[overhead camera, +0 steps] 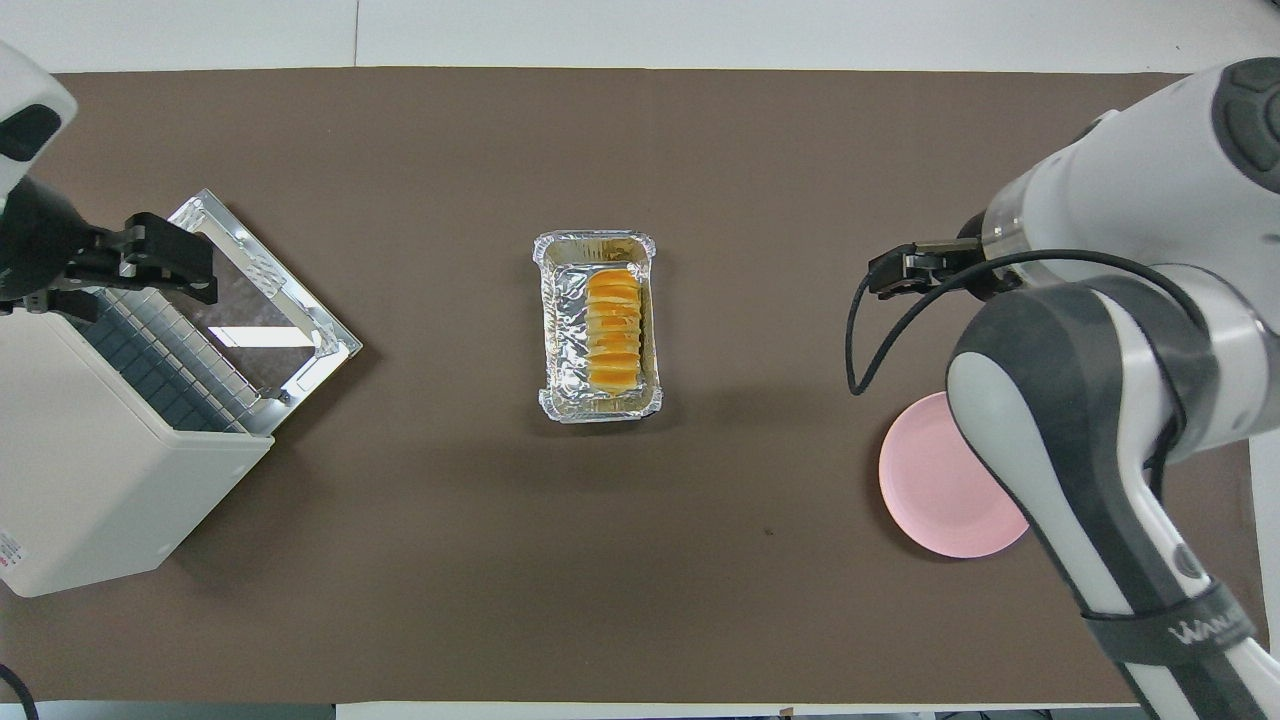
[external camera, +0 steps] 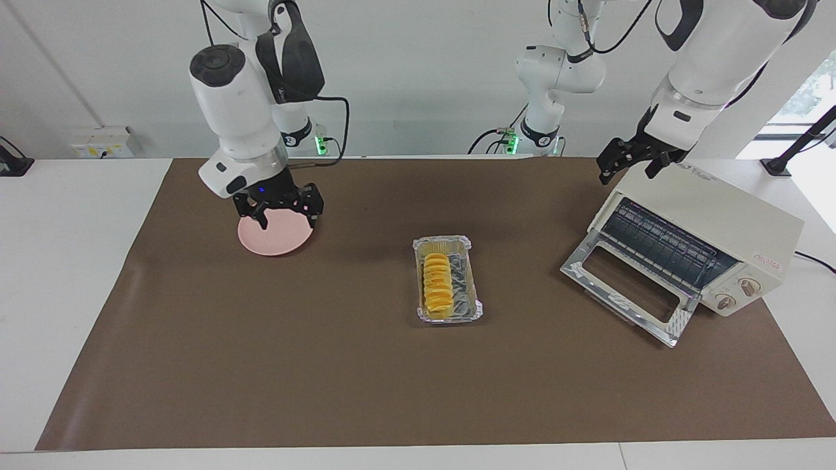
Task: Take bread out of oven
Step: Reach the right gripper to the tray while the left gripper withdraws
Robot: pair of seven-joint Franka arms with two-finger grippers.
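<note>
The bread (external camera: 437, 291) (overhead camera: 613, 330), a ridged yellow-orange loaf, lies in a crinkled foil tray (external camera: 466, 287) (overhead camera: 560, 330) on the brown mat at mid-table. Nothing touches it. The cream oven (external camera: 708, 196) (overhead camera: 90, 480) stands at the left arm's end of the table, its glass door (external camera: 624, 290) (overhead camera: 250, 300) folded down and its wire rack bare. My left gripper (external camera: 629, 167) (overhead camera: 160, 265) hangs open over the oven, holding nothing. My right gripper (external camera: 285, 217) (overhead camera: 885, 275) is open and empty in the air at the pink plate (external camera: 271, 240) (overhead camera: 930, 490).
The brown mat (external camera: 326, 365) covers most of the white table. The right arm's forearm (overhead camera: 1060, 440) covers part of the plate in the overhead view. A black stand (external camera: 793, 147) rises near the oven, off the mat.
</note>
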